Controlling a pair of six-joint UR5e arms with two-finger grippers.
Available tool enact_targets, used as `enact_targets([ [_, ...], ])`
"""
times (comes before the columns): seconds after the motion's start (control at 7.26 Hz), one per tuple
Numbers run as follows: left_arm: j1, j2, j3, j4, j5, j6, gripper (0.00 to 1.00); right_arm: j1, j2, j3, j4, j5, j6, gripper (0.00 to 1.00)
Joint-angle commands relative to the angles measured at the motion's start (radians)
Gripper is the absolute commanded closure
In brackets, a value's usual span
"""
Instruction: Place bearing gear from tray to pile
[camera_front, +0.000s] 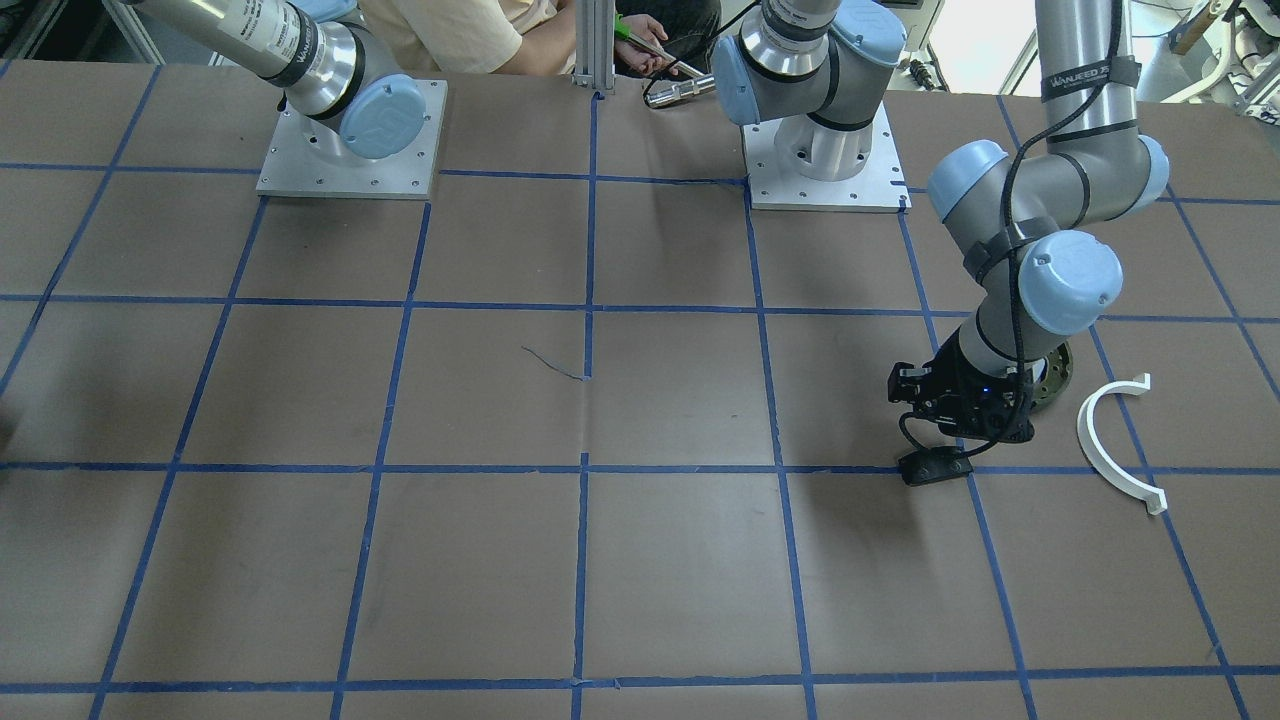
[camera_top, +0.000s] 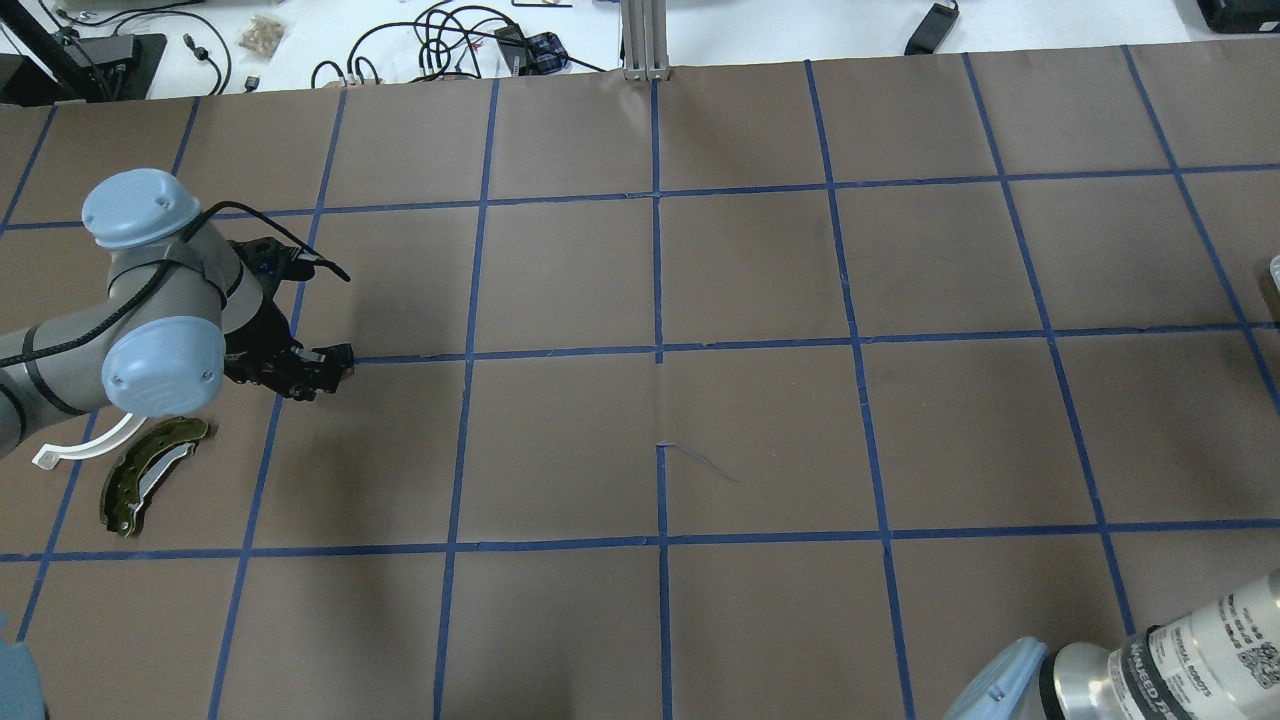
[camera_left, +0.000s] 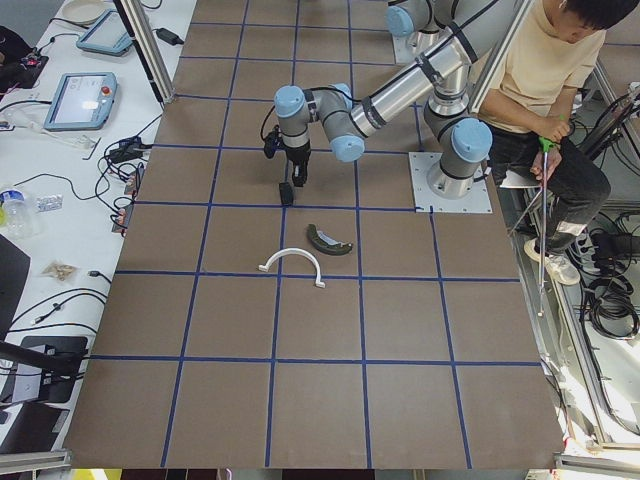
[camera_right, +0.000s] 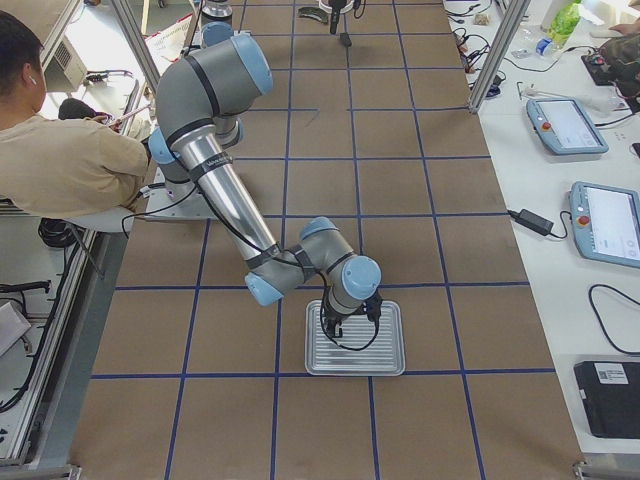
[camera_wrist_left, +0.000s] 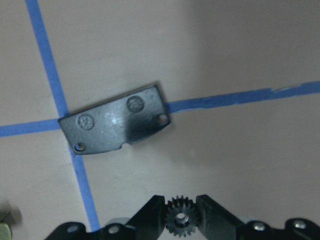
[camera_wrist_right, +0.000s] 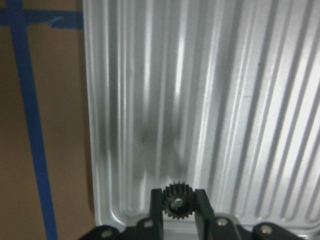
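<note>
Bearing gear pinched between left tool tips. Black pad lies flat on tabletop just ahead of them (olive brake shoe and white arc nearby). Right tool grips a second gear at the tray corner.

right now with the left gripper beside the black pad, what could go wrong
The left gripper hangs just beside the black pad: coming straight down could shove it. The brake shoe and white arc lie close beside that arm, so a swing might scatter them. The tray under the right gripper looks bare; closing there may grab nothing.
</note>
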Motion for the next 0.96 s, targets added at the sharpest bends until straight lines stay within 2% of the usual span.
enact_targets([
  [0.0, 0.074, -0.007, -0.068, 0.062, -0.002, 0.070, 1.00, 0.073, -0.085, 0.001, 0.076, 0.009, 0.080, 1.00],
  [0.28, 0.075, -0.011, -0.099, 0.148, -0.001, 0.069, 0.98, 0.219, -0.182, 0.007, 0.177, 0.011, 0.268, 1.00],
  [0.41, 0.075, -0.011, -0.096, 0.149, 0.001, 0.069, 0.01, 0.287, -0.223, 0.008, 0.213, 0.019, 0.354, 1.00],
  [0.69, 0.066, -0.003, -0.093, 0.145, 0.001, 0.062, 0.00, 0.458, -0.300, 0.010, 0.306, 0.078, 0.587, 1.00],
  [0.83, 0.048, 0.032, -0.088, 0.107, -0.001, 0.061, 0.00, 0.549, -0.325, 0.011, 0.311, 0.138, 0.699, 1.00],
])
